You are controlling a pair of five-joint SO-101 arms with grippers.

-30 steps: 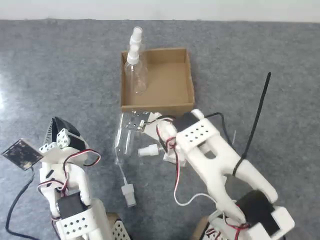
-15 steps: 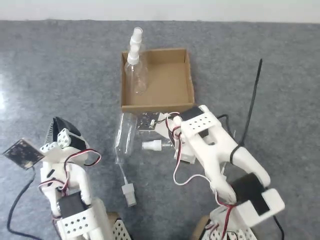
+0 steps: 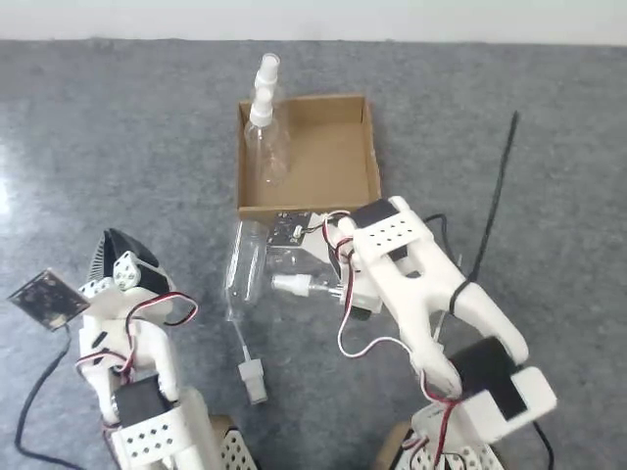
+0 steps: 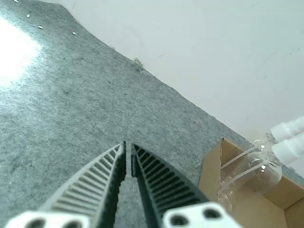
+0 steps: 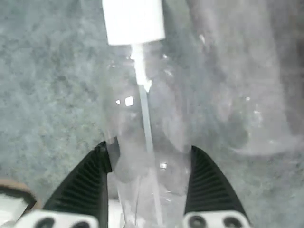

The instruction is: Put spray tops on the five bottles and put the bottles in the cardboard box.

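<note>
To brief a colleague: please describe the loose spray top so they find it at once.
Find the cardboard box at the table's far side. Before its near wall lies an uncapped bottle; past it, away from the box, lies the loose spray top. Alone among the tops, it sits on no bottle, its thin tube bare.

A clear bottle (image 5: 142, 156) has a white spray top (image 5: 134, 21); cardboard box (image 3: 309, 209) brown, table (image 3: 118, 127) speckled grey.

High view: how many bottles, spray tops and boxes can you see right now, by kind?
Clear bottles: 4 (2 in the cardboard box, 1 lying bottle in front of it, 1 bottle between the right gripper's jaws)
White spray tops: 4 (3 fitted, 1 loose top)
Cardboard box: 1
Total: 9
</note>
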